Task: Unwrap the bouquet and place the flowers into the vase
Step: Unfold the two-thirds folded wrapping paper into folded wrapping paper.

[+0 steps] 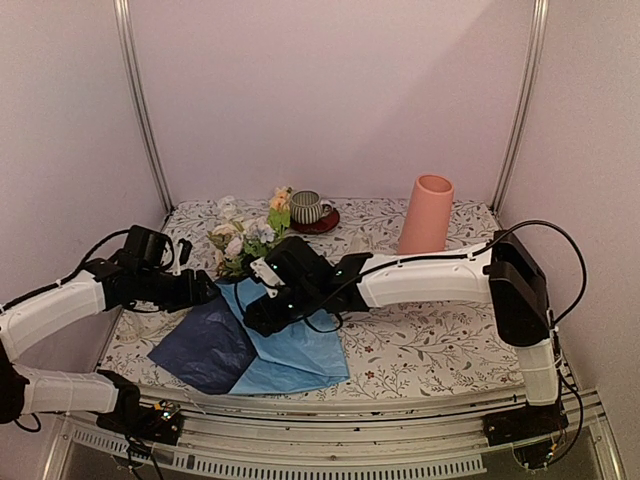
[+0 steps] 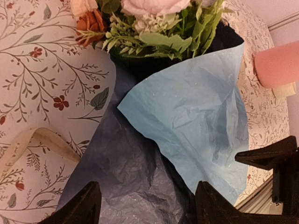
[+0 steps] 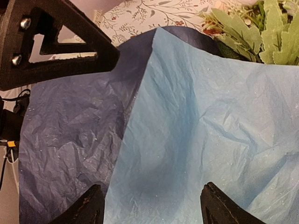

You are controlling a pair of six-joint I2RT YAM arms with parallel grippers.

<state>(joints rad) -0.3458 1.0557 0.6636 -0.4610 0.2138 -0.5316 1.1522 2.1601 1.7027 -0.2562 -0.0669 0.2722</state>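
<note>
- Top external: high above the near edge, facing forward and down, far enough back to take in the whole surface (image 1: 430,345).
- Left wrist: close over the blue paper (image 2: 187,121), with the flowers (image 2: 154,18) along the top edge.
- Right wrist: nearer still, filled by the same paper fold.
- All three views share that paper.

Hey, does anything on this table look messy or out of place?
The blue paper sprawls half-open and crinkled on the table, flowers lying sideways at its far end. A cream ribbon curls loose beside it. Nothing looks spilled.
</note>
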